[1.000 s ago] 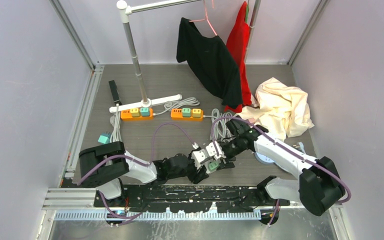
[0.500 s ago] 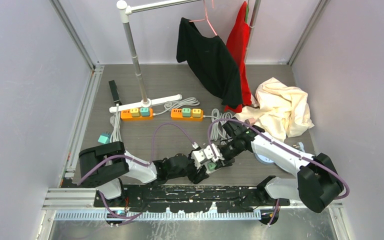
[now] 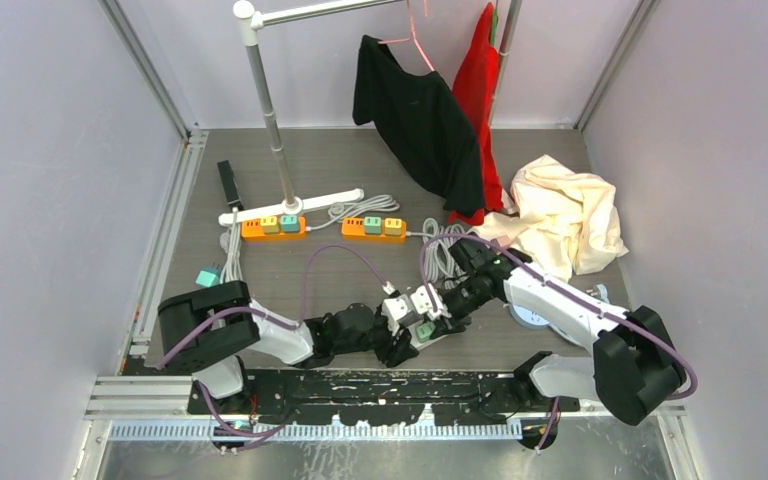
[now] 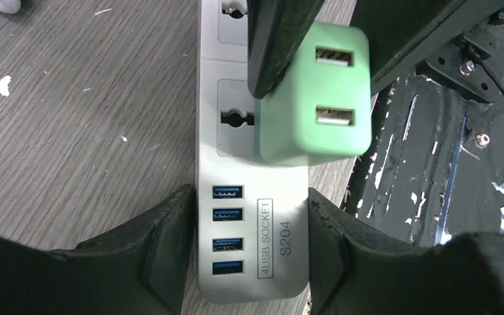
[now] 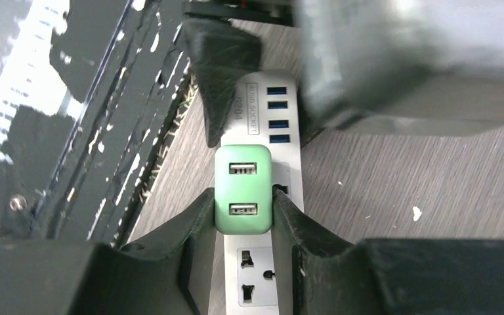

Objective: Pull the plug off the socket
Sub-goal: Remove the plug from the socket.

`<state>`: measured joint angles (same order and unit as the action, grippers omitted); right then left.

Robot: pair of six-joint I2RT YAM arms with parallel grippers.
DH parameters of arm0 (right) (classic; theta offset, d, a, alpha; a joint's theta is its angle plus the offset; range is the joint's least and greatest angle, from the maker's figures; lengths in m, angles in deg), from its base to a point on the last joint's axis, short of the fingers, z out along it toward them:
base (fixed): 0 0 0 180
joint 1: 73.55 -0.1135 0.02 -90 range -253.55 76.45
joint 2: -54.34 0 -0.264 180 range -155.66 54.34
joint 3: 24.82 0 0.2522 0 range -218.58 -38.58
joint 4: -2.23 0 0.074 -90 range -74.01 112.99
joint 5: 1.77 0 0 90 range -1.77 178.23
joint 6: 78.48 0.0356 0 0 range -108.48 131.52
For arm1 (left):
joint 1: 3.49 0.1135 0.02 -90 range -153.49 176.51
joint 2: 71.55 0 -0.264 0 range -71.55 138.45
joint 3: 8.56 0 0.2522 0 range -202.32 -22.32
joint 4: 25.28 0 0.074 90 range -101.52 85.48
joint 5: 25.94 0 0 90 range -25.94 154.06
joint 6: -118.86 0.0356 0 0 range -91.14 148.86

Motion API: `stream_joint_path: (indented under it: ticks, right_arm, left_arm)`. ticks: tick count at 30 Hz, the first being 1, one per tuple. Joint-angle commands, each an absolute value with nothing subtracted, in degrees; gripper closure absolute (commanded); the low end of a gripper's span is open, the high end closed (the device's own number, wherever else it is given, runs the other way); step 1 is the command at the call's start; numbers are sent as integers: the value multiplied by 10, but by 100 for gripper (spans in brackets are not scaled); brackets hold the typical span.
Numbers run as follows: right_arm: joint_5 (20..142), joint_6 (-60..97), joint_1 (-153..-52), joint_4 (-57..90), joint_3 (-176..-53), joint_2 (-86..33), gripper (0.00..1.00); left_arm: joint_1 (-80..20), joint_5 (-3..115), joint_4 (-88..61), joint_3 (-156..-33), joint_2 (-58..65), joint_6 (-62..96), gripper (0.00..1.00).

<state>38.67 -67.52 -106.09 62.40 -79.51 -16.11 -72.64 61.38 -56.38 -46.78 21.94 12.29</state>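
while it sits in the outlet next to the usb end of the white power strip (image 4: 249, 262), the green plug (image 5: 243, 190) shows two usb slots on its upper face. it stands upright on the strip, and no gap shows under it in either wrist view. the right fingers (image 5: 197, 226) are closed on the plug, one black pad pressed to each of its long sides. beyond the plug, the strip's face carries four blue usb ports and a printed label, and another free outlet lies on the plug's other side. the left fingers (image 4: 164, 243) straddle the usb end and grip the strip, touching both of its long edges.

seen from above, both arms meet low over the near middle of the grey wood-grain counter (image 3: 260, 170), just beyond the black base plate (image 3: 360, 385). two orange power strips (image 3: 273, 227) lie well apart from them, farther back, by the foot of a clothes rack (image 3: 265, 100). a black garment (image 3: 415, 110) and a red garment (image 3: 478, 80) hang at the rear, and a cream cloth (image 3: 565, 215) is heaped at the right.
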Motion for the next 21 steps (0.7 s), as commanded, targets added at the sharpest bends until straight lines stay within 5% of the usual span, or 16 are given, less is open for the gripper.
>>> stream_joint_path:
  ticks: [1,6,9,14,21]
  right_arm:
    - [337,-523,-1076,533,-809,-171,99]
    - [379,-513,-1050,529,-825,-169,99]
    - [383,-694,-1021,705,-851,-177,99]
    - [313,-819,-1027,766,-828,-155,99]
    - [340,-506,-1046,535,-820,-168,99]
  left_arm:
    - [-720,604,-508,-481,242,115,100]
    - [-718,608,-510,-476,254,114,100]
    - [-709,601,-520,-465,253,107,100]
    - [-698,597,-512,-460,252,101,100]
    - [-699,584,-507,-469,261,94,100]
